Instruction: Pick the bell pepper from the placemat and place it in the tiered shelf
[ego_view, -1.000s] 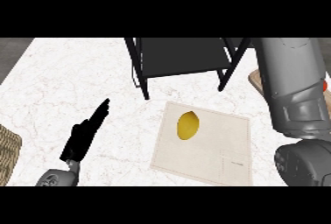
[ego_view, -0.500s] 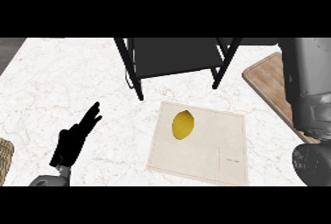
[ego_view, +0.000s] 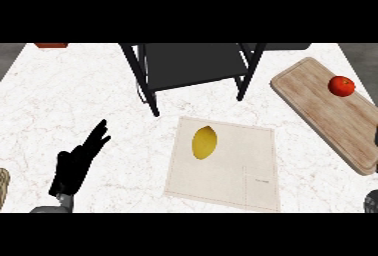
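Note:
A yellow bell pepper (ego_view: 204, 142) lies on the upper left part of a beige placemat (ego_view: 247, 175) in the middle of the white marble counter. Just behind the mat stands the black tiered shelf (ego_view: 193, 65), its dark lower tier showing between thin legs. My left hand (ego_view: 74, 167) is at the lower left, open with fingers straight and pointing up and right, well left of the mat and touching nothing. My right hand does not show; only a small dark grey piece of the right arm (ego_view: 372, 201) sits at the lower right edge.
A wooden cutting board (ego_view: 325, 117) lies at the right with a red tomato (ego_view: 342, 85) on its far end. A red object (ego_view: 50, 45) peeks in at the top left, and a tan object (ego_view: 2, 187) at the left edge.
The right forearm, which covered the right side, has drawn out of view, uncovering the cutting board and tomato. The left hand has sunk slightly toward the lower left. The pepper has not moved.

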